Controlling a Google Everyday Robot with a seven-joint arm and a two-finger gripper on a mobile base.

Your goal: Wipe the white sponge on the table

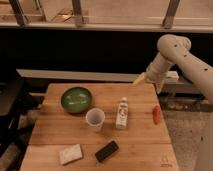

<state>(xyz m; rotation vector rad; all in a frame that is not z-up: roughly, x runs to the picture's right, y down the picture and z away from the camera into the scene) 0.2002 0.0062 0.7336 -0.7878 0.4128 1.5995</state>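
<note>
Tabletop (145,145), wooden, items as follows.
- White sponge (70,153): near left corner, lying flat with its top uncovered, likely easiest to take from above.
- Black bar (107,150): just to the sponge's right, apart from it.
- Green bowl (76,99), cup (95,119), bottle (121,112): mid-table, between the sponge and the arm.
- Gripper (142,78): over the far right edge, well apart from the sponge. Its fingers (139,80) are spread wide and empty, apparently ready to grasp.
</note>
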